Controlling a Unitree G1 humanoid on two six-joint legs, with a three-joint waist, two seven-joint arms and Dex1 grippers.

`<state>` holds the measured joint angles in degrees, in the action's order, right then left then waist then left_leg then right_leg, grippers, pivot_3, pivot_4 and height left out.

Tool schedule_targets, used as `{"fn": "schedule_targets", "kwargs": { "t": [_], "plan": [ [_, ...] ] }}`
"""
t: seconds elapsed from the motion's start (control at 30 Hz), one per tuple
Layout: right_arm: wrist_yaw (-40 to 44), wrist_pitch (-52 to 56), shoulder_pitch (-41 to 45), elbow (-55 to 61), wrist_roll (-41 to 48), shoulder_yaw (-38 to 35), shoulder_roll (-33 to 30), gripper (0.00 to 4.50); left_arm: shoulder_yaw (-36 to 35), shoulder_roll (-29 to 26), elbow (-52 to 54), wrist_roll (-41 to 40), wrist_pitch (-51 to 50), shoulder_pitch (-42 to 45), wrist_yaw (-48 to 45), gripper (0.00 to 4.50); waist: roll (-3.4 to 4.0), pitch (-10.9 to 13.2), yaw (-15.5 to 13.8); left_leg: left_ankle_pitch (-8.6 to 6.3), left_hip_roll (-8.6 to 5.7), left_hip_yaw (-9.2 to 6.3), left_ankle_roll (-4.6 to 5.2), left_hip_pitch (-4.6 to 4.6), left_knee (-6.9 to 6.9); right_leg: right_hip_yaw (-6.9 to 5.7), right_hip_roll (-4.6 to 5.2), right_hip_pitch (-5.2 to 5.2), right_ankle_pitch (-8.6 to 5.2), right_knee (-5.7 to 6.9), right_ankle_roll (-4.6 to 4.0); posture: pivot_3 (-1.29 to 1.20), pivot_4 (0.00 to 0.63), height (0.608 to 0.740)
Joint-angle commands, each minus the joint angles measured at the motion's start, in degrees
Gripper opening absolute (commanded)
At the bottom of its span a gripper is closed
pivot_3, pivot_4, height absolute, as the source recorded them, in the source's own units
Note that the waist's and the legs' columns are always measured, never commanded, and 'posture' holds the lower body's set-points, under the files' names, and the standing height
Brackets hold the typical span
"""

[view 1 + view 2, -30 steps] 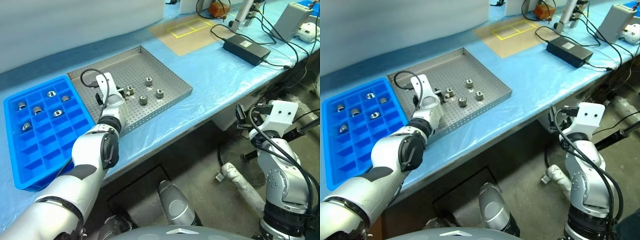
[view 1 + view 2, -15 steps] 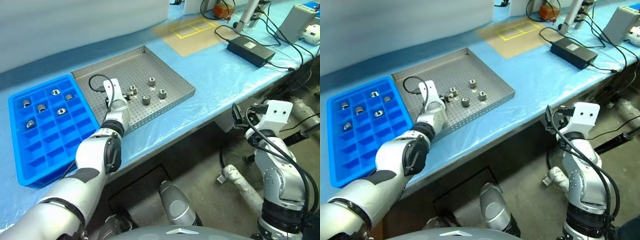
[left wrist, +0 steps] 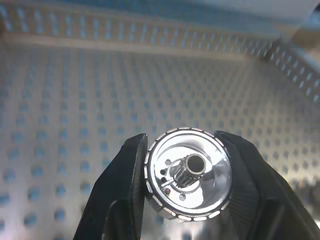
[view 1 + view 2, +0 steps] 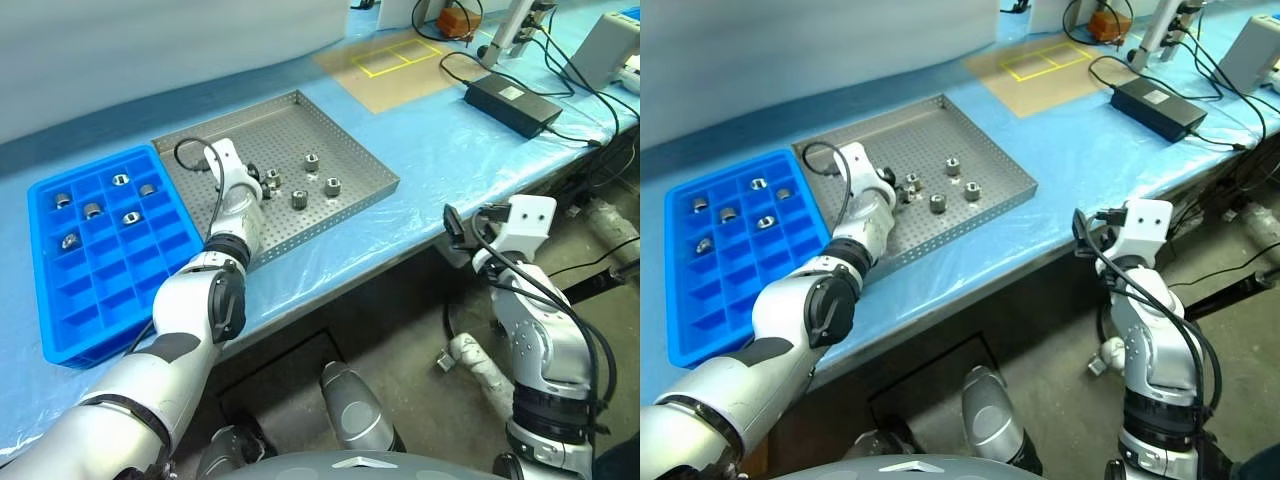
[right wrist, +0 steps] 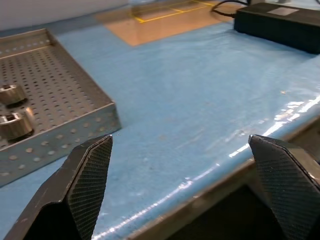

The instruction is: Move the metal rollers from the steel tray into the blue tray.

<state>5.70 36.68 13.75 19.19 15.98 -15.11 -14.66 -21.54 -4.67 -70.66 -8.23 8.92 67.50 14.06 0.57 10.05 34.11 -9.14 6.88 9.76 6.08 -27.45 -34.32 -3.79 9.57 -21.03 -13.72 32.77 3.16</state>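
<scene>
Steel fills our left gripper (image 3: 188,175): its fingers are clamped on one roller (image 3: 189,172) above the steel tray (image 4: 340,125). Four more metal rollers (image 4: 299,199) lie on that tray's right part, six sit in the blue tray (image 4: 70,300) to the left. Our right gripper (image 5: 187,175) hangs spread wide off the table's (image 4: 450,140) near edge.

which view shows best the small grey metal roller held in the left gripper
The left wrist view: the small grey metal roller sits end-on between the left gripper's black fingers, centre hole visible, above the perforated steel tray. In the head views the arm mostly hides it.
</scene>
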Motion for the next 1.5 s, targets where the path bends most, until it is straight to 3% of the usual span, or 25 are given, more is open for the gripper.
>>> {"fn": "schedule_targets", "kwargs": {
  "t": [0.03, 0.3, 0.43, 0.53, 0.7, 0.9, 1.07, 1.23, 1.5],
  "plan": [
    [2.51, -2.97, 3.97, -3.98, -0.36, 2.49, -0.51, 4.5, 2.88, -1.85, 7.69, 2.81, 0.9, -1.02, 4.05, 1.79, 0.0, 0.0, -0.82, 0.0, 0.03, -0.01, 0.01, 0.01, 0.0, -0.01, -0.02, 0.01, 0.0, 0.01, -0.01, -0.51, 0.15, 0.74],
    [8.5, -8.18, 13.53, -17.56, -1.31, 8.01, 0.55, 4.5, 4.79, -5.24, 33.39, 6.51, -10.88, -19.52, 10.36, 1.79, 0.01, 0.0, -7.34, 0.04, 0.45, -0.05, 0.06, 0.03, -0.52, -0.25, -0.16, -0.02, -0.08, 0.88, -0.22, -0.31, 0.15, 0.74],
    [10.43, -10.46, 16.63, -22.47, -1.7, 9.52, 1.51, 4.5, 5.41, -4.98, 49.04, 6.28, -20.43, -28.74, 9.79, 1.79, 0.04, 0.02, -12.67, 0.1, 0.92, -0.07, -0.02, 0.01, -0.7, -0.59, -0.4, 0.06, -0.03, 1.1, -0.58, -0.24, 0.15, 0.74],
    [11.19, -12.03, 18.24, -25.73, -2.03, 10.27, 2.38, 4.5, 6.53, -4.69, 57.42, 5.74, -25.68, -33.26, 7.47, 1.79, 0.08, 0.04, -18.33, 0.27, 1.01, -0.07, -0.22, 0.07, -0.69, -0.61, -0.45, 0.05, -0.04, 1.35, -0.72, -0.2, 0.15, 0.74],
    [11.99, -13.32, 19.3, -27.92, -2.2, 11.13, 3.54, 4.5, 7.24, -4.3, 63.66, 5.31, -30.76, -36.52, 5.18, 1.79, 0.14, 0.05, -26.59, 0.5, 1.06, 0.02, -0.9, 0.36, -0.39, -0.07, -0.49, -0.14, -0.27, 1.93, -1.1, -0.17, 0.15, 0.74],
    [12.56, -13.96, 20.03, -29.35, -2.37, 11.25, 3.9, 4.5, 10.08, -5.5, 70.05, 1.44, -32.28, -40.44, -6.47, 1.79, 0.18, 0.03, -33.98, 1.01, 1.56, 0.3, -1.67, 0.4, 0.21, 0.35, -1.13, -0.71, -0.15, 1.97, -1.29, -0.16, 0.15, 0.74],
    [12.96, -14.19, 20.11, -30.01, -2.43, 11.48, 4.12, 4.5, 12.88, -7.67, 75.51, -0.94, -31.34, -40.57, -15.76, 1.79, 0.16, 0.02, -36.02, 1.85, 1.85, 0.49, -2.35, 0.38, 1.35, 0.53, -1.48, -1.41, 0.02, 1.98, -1.58, -0.14, 0.15, 0.74],
    [13.16, -14.22, 20.22, -30.18, -2.56, 11.6, 4.33, 4.5, 14.5, -8.96, 74.46, -0.41, -33.29, -39.01, -18.63, 1.79, 0.18, 0.01, -36.21, 2.37, 2.33, 0.56, -2.71, 0.4, 1.84, 0.7, -2.03, -1.84, 0.26, 1.98, -2.0, -0.14, 0.15, 0.74],
    [13.29, -13.96, 20.0, -29.81, -2.51, 11.34, 3.87, 4.5, 11.49, -8.53, 68.24, 1.55, -37.13, -39.08, -12.59, 1.79, 0.19, 0.01, -36.07, 2.87, 3.28, 0.57, -3.51, 0.68, 2.24, 0.95, -3.13, -2.16, 0.61, 2.01, -2.69, -0.14, 0.15, 0.74]
  ]
}}
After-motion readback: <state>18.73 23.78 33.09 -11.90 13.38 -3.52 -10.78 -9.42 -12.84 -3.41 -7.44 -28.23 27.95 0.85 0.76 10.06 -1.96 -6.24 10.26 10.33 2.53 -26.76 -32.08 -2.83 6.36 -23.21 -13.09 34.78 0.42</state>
